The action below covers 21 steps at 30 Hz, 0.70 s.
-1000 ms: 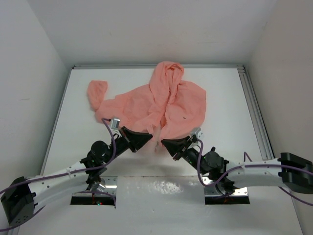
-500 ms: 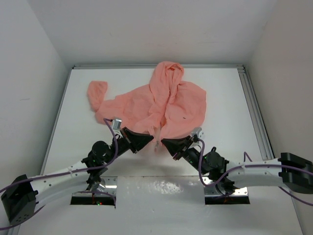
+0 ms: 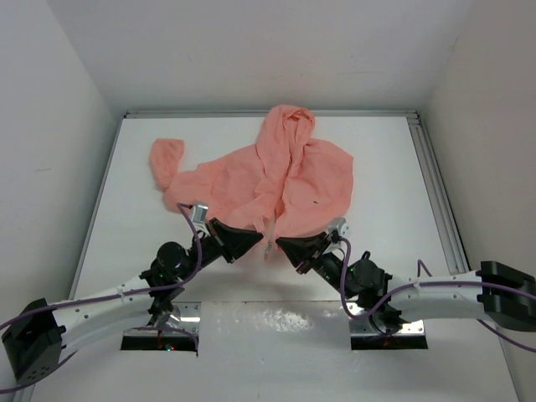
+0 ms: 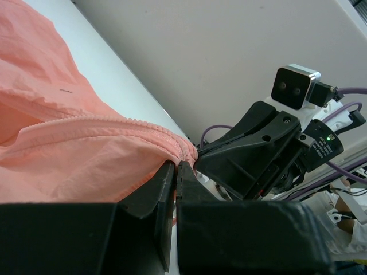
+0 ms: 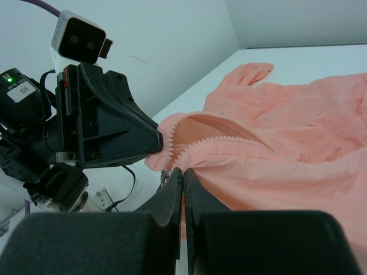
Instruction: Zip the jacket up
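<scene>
Jacket [image 3: 268, 180] hem between both claws, apparently pinched by each.

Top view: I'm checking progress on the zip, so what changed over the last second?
The left tool hasn't visibly moved toward the right tool, and the gap looks the same at the jacket's bottom hem. Both stay pinched shut on the hem by the zipper. The jacket's spread and the right arm look unchanged.

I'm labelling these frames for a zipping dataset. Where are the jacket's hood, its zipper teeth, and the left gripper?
jacket hood [image 3: 289, 126], top external view, on the middle of the hood.
zipper teeth [image 5: 221, 143], right wrist view, on the toothed edge.
left gripper [image 3: 258, 238], top external view, at its fingertips.
</scene>
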Tool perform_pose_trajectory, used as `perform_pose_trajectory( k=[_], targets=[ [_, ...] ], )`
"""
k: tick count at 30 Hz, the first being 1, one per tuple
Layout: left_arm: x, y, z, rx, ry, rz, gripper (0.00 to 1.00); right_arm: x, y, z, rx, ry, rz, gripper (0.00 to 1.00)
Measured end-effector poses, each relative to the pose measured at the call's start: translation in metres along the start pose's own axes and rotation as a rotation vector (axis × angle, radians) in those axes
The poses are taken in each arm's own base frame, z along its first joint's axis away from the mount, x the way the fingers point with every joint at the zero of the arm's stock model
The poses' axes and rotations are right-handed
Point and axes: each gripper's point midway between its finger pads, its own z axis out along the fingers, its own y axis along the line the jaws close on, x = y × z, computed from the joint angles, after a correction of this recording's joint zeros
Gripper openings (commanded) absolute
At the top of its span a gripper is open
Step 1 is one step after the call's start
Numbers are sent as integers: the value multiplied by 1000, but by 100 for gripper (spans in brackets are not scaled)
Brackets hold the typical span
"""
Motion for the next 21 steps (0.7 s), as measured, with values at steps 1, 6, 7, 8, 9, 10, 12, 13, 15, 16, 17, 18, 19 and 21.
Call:
perform_pose_trajectory(
  k=[1,6,7,8,9,10,12,13,15,16,17,18,19,21],
  targets=[
    [0,0,0,2,-2,0,0,0,0,0,0,0,1,0],
    [0,-1,0,9,-2,0,0,0,0,0,0,0,5,0],
    [0,-2,0,11,-3,0,0,0,0,0,0,0,6,0],
    [-1,-2,0,13,-3,1,0,0,0,0,0,0,7,0],
    [0,-2,0,14,-3,1,0,0,0,0,0,0,8,0],
    [0,-2,0,15,-2,1,0,0,0,0,-1,1,8,0],
    [0,-3,0,17,-3,0,0,0,1,0,-1,1,11,0],
    [0,-3,0,19,-4,0,0,0,1,0,-1,1,11,0],
    [0,-3,0,20,-4,0,0,0,1,0,-2,1,11,0],
    [0,-3,0,20,-4,0,0,0,1,0,-3,2,11,0],
    [1,-2,-1,19,-3,0,0,0,1,0,-4,2,11,0],
    [1,-2,-1,18,-2,-1,0,1,2,0,-6,3,11,0],
    [1,-2,-1,18,-1,-2,0,1,2,0,-7,3,11,0],
    [1,-2,-1,18,-1,-3,0,1,2,0,-11,4,11,0]
  ],
)
